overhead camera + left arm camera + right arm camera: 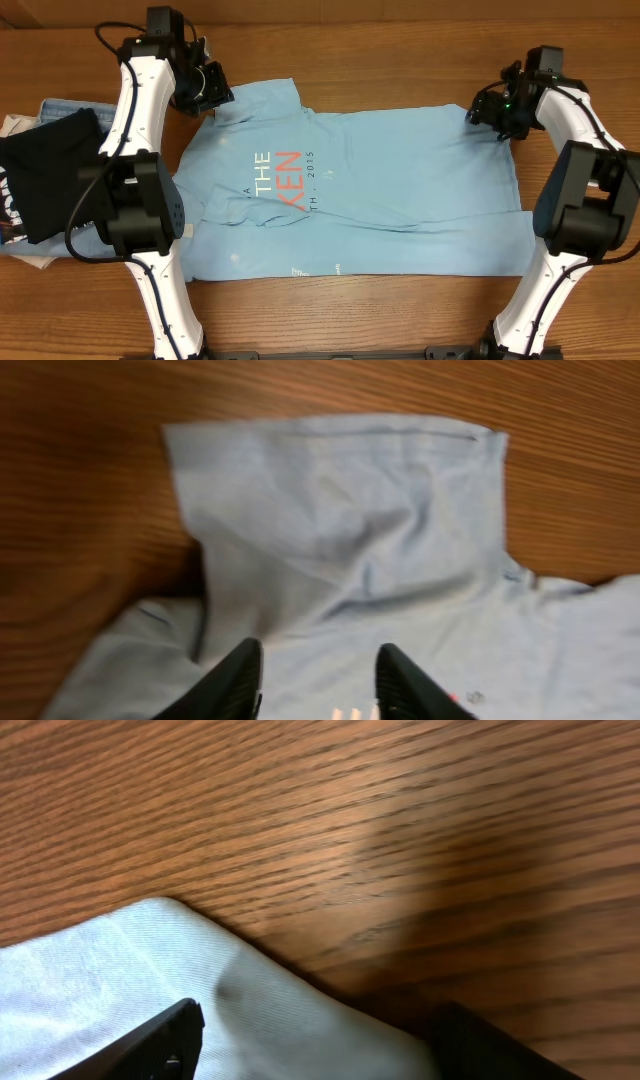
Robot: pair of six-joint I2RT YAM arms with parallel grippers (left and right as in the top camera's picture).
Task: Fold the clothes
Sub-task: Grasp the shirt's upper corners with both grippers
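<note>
The left gripper [320, 655] has its jaws spread and holds nothing, just above a sleeve of the light blue T-shirt [400, 190]. The right gripper [318, 1017] is also spread wide, over a hem corner. The shirt lies flat on the wooden table [400, 40], near a black garment [50, 170] on jeans [62, 105].

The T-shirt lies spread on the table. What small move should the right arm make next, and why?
Probably close the right gripper on the corner of the T-shirt. Its jaws stand open on either side of that corner, which lies flat on the table, and it holds nothing yet, so no fold can begin.
</note>
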